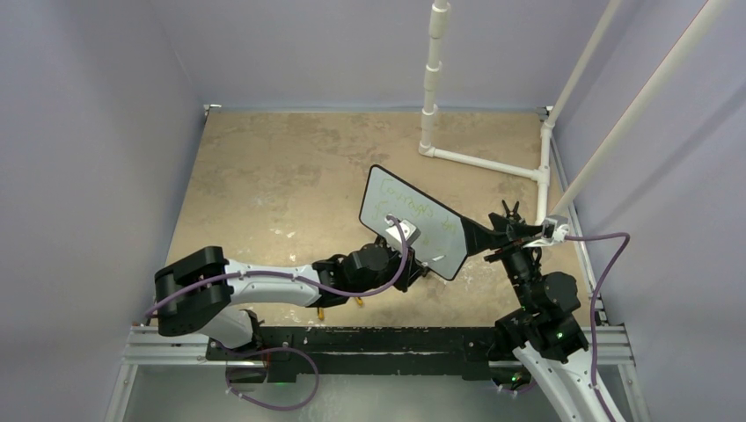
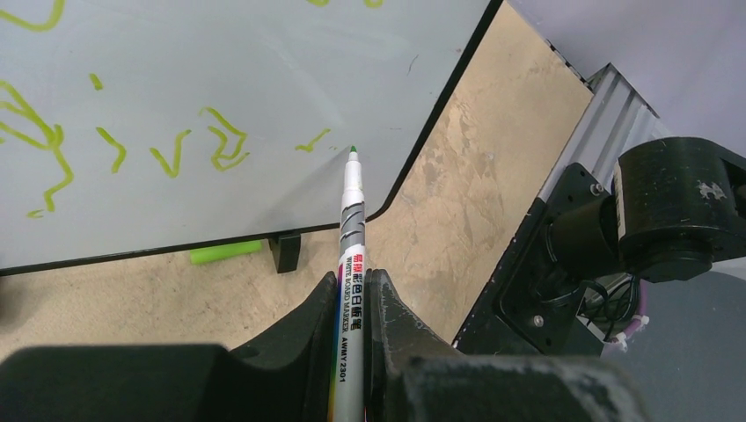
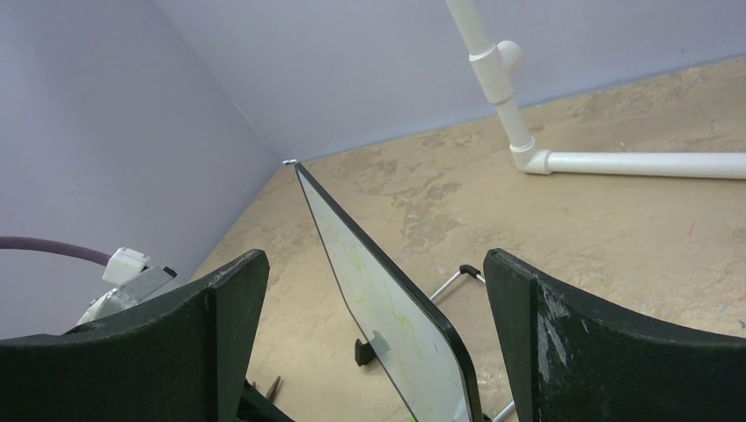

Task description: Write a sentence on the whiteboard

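The table (image 1: pixel 281 167) carries the whiteboard (image 1: pixel 444 242) right of centre, standing on its feet and leaning back, its face towards the left arm. The right gripper (image 3: pixel 376 264) is released: its jaws gape on either side of the board's near edge and, from its own camera, touch neither face. So nothing pins the board down.

The left gripper (image 2: pixel 354 290) is clenched on a marker (image 2: pixel 352 229), barrel pointing up at the board. The sentence (image 2: pixel 220 145) runs in two rows of thin green scrawl; the tip sits just past the last stroke of the lower row, at or just off the surface, I cannot tell which.

Risks, as I judge them: a firm press may shove the unclamped board back or tip it off its small foot (image 2: pixel 286 251). Little white remains before the right edge, so a long stroke may run off the frame. A green cap (image 2: pixel 226 253) lies beside that foot; a sliding board may catch on it.
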{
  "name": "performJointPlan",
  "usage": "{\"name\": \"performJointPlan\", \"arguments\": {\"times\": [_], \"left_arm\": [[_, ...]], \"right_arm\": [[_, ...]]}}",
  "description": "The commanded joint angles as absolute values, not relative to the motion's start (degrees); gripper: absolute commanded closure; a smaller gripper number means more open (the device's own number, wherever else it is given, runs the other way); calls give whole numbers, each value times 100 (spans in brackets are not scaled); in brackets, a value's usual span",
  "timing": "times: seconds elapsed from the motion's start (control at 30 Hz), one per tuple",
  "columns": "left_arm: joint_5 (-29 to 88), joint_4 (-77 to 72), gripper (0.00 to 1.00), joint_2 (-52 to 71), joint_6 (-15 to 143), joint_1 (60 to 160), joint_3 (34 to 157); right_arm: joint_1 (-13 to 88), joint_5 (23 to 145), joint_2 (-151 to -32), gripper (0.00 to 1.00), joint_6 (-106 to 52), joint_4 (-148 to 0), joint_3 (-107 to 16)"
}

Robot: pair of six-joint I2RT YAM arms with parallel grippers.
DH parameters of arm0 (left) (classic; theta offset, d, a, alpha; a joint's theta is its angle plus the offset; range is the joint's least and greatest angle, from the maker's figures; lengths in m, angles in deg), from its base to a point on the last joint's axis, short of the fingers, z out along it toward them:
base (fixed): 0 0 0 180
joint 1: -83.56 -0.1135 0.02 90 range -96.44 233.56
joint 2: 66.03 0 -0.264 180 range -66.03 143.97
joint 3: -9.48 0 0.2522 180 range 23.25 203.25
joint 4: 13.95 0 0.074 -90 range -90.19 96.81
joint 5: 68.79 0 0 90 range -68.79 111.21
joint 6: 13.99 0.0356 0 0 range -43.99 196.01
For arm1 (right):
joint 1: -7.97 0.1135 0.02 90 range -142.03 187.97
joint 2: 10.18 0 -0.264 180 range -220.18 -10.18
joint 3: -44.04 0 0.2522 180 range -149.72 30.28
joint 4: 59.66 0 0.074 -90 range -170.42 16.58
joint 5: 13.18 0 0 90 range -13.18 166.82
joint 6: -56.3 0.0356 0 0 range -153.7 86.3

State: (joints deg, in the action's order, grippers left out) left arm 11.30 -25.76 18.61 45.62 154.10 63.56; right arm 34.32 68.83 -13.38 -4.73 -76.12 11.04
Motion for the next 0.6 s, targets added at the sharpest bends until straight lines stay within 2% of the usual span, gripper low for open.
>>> {"name": "performJointPlan", "arguments": {"times": [0.0,0.57], "left_arm": [[852,-2660,100,1564,4580,15431,6466],[691,-2574,100,1509,4518,15432,6475]], "right_arm": [[3458,6833,-1270,5,-438,-7544,1112],[3460,6856,-1264,5,-443,-7544,1112]]}}
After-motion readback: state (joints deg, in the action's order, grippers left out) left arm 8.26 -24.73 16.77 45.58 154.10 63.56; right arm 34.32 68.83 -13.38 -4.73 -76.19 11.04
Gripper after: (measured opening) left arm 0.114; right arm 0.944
